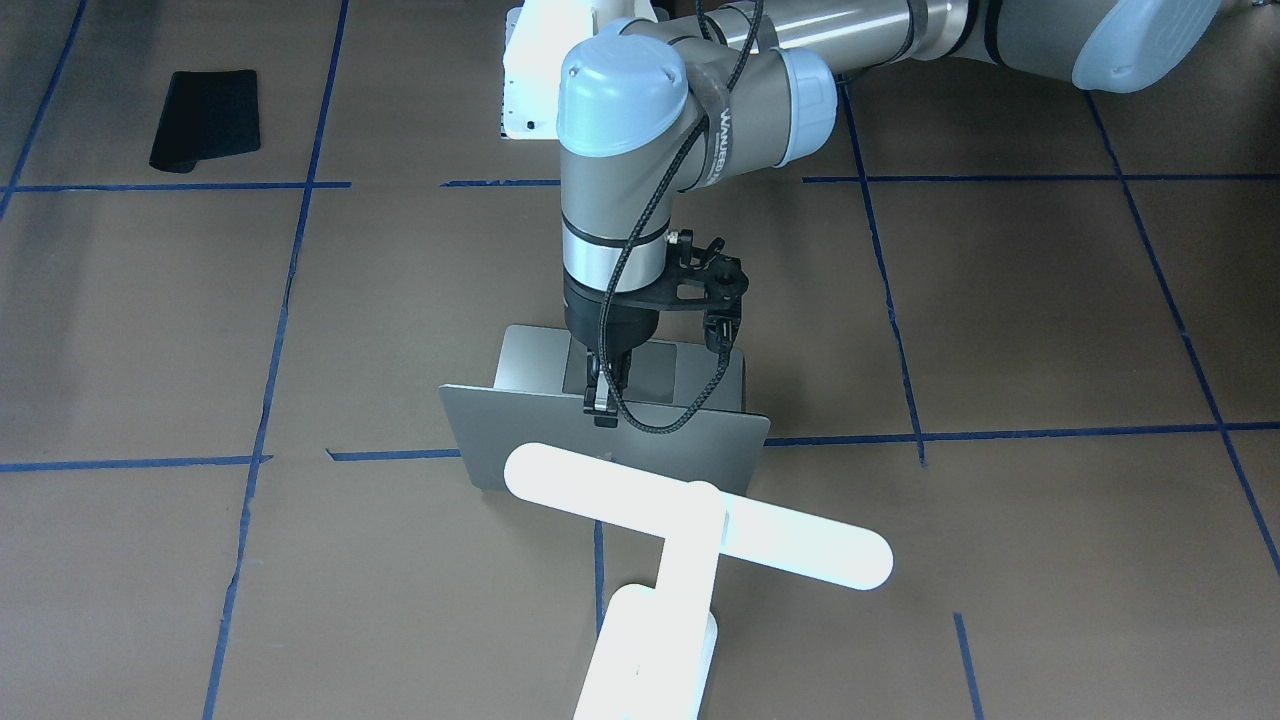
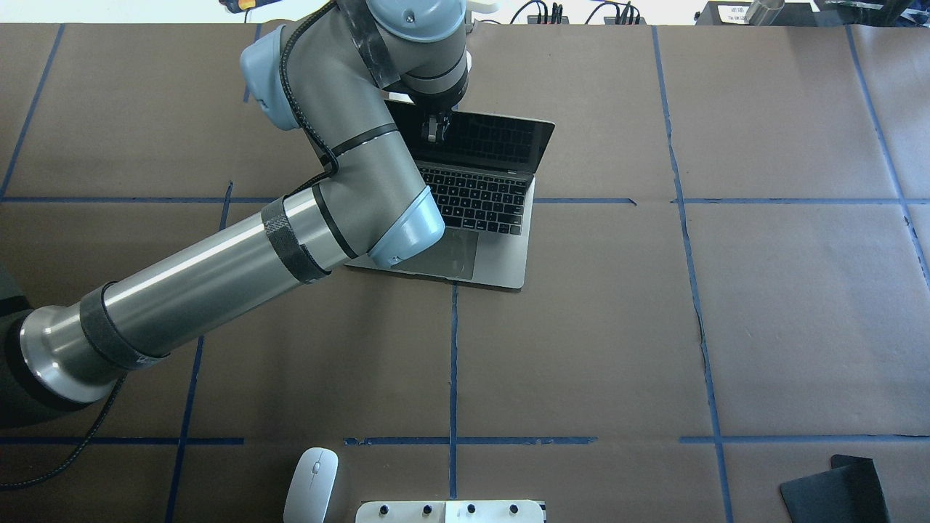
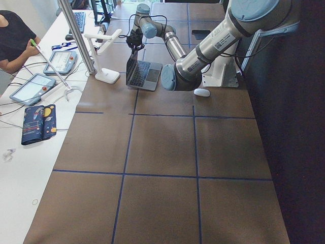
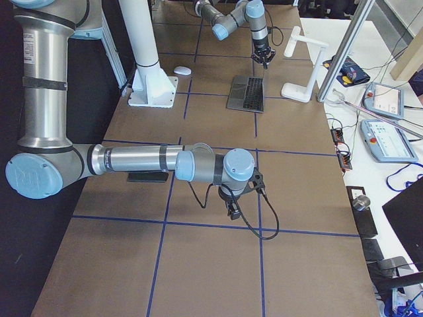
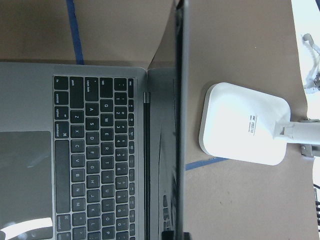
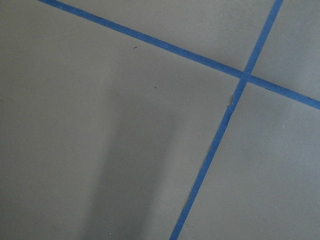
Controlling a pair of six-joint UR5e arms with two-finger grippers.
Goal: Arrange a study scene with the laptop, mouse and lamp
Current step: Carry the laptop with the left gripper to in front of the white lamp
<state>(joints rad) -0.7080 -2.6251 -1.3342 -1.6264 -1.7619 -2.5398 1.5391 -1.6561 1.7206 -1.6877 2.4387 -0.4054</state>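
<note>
**Lid in the left fingers; mouse not yet brought over**

At the left fingers [image 1: 600,408]: drawn in narrow on the top edge of the laptop [image 2: 501,243] lid, one finger behind the lid and one in front of the screen. Seemingly clamped on that edge, though the pinch is too small in both wide views to be sure. Held there most likely to set the screen angle, with the lid close to upright over the keyboard and the base flat on the counter [image 2: 763,305]. Edge grip rather than face grip, for leverage about the hinge and no pressure on the glass.

Just beyond the fingers, behind the lid: the lamp [image 1: 700,520], base close to the lid's back, light bar raised and apart from the lid. Placed to throw light toward the keyboard; judged already in position.

Well away from the fingers, back toward the robot: the mouse [image 2: 312,483], just beside the white bolted pedestal [image 2: 450,512] and nowhere near the laptop. Judged the piece left to fetch.

Farthest off: the right fingers [image 4: 232,212], well above bare counter, a black pad [image 2: 835,485] nearby. Impossible to tell whether open or closed.
</note>
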